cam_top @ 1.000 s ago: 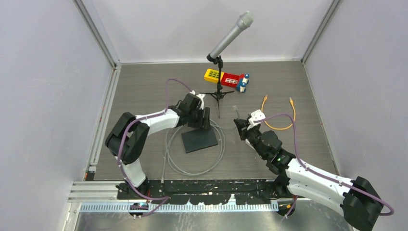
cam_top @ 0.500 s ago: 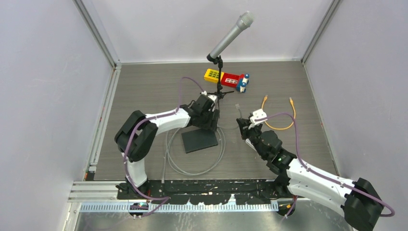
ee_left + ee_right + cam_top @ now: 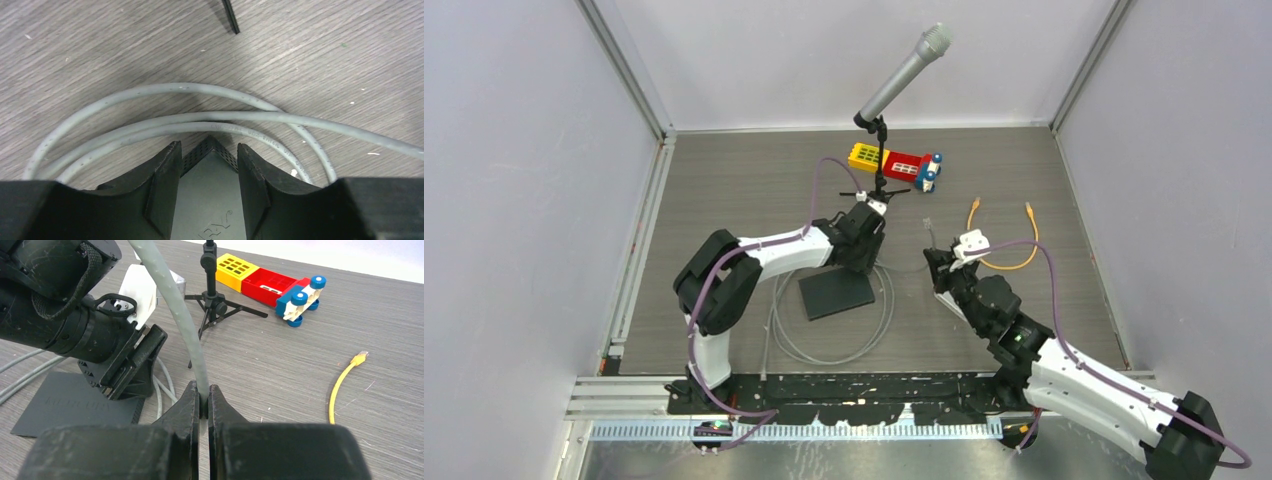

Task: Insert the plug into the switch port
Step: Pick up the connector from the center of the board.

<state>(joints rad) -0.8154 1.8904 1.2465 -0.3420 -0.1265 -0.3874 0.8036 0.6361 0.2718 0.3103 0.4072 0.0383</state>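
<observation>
The switch [image 3: 836, 292] is a flat black box lying inside a loose coil of grey cable [image 3: 824, 345]. My left gripper [image 3: 860, 262] stands at the switch's far right corner. In the left wrist view its fingers [image 3: 167, 175] press on both perforated sides of that corner [image 3: 211, 152], with cable loops [image 3: 200, 117] just beyond. To the right of the switch, my right gripper [image 3: 936, 262] is shut on the grey cable [image 3: 185, 325], which rises from between its fingertips [image 3: 203, 400]. The small clear plug [image 3: 927, 221] sticks up past that gripper; no port shows.
A microphone [image 3: 904, 72] on a black tripod [image 3: 880, 190] stands just behind the left gripper, one leg reaching close [image 3: 230, 17]. A yellow and red toy block car [image 3: 896, 163] lies behind it. A yellow patch cable [image 3: 1004, 262] curves on the floor at the right.
The left arm has slid right along the switch to its far right corner and narrowed its jaws onto it. The right gripper has shifted slightly right with the cable.
</observation>
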